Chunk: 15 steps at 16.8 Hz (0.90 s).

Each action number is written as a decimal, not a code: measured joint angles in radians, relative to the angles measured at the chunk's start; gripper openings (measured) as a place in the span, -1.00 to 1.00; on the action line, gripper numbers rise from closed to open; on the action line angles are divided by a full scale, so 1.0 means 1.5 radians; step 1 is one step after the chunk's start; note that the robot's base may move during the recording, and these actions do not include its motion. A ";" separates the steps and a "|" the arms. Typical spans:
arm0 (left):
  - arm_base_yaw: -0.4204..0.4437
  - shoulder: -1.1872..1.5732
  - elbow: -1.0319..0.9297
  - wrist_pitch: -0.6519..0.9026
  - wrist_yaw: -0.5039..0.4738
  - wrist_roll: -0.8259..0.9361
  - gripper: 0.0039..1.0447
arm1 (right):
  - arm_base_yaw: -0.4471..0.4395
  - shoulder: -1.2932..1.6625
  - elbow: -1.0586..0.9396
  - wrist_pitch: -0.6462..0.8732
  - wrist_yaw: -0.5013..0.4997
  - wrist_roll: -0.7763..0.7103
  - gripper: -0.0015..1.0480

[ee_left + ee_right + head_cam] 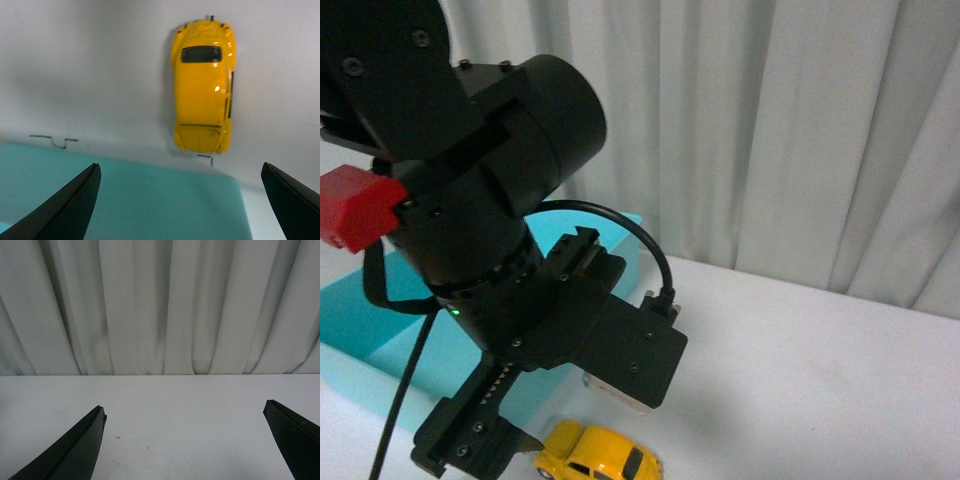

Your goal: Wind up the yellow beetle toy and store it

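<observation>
The yellow beetle toy stands on its wheels on the white table, seen from above in the left wrist view, just past the edge of a teal box. In the front view the yellow beetle toy shows at the bottom edge, beside the left arm's black wrist. My left gripper is open above the box edge, short of the toy, with nothing between its fingers. My right gripper is open over bare table and faces the curtain; the toy does not show in that view.
The teal box lies at the left of the table, partly hidden by the big black left arm, which carries a red block. A white curtain hangs behind the white table.
</observation>
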 joint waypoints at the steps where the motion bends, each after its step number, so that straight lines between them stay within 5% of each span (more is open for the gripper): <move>1: -0.009 0.022 0.006 -0.016 0.001 -0.004 0.88 | 0.000 0.000 0.000 0.000 0.000 0.000 0.87; 14: -0.032 0.178 -0.006 0.106 -0.006 -0.073 0.88 | 0.000 0.000 0.000 0.000 0.000 0.000 0.87; 15: -0.033 0.189 -0.005 0.122 -0.006 -0.083 0.65 | 0.000 0.000 0.000 0.000 0.000 0.000 0.87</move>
